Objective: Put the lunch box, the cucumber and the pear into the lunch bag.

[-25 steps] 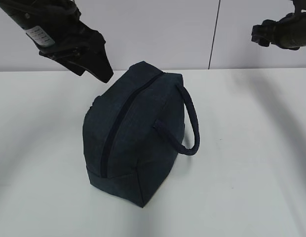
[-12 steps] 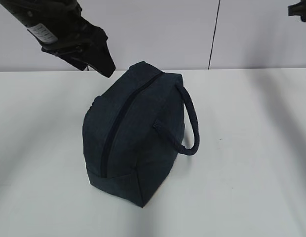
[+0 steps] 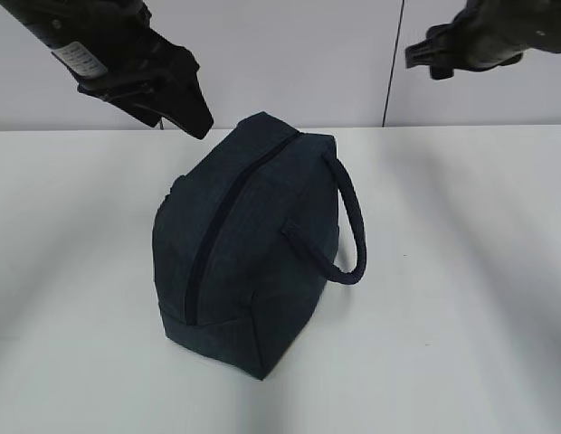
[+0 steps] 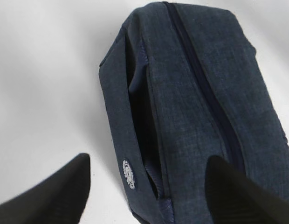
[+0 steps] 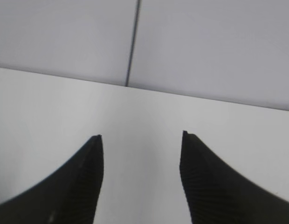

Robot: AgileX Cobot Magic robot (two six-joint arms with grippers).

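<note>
Sitting zipped up on the desk (image 3: 461,271), the lunch bag (image 3: 249,244) is untouched; left gripper (image 4: 144,186) and right gripper (image 5: 141,154) hover, jaws spread, empty.

Right pincer (image 3: 423,54) back in exterior view at top right, further left than before.

The boxy lunch bag of dark navy fabric (image 3: 249,244) stands upright on the white table. Its long zipper (image 3: 228,212) runs along the top and is closed. One looped strap handle (image 3: 348,226) hangs out on its right side. A small white mark (image 4: 129,173) shows on one end.
</note>
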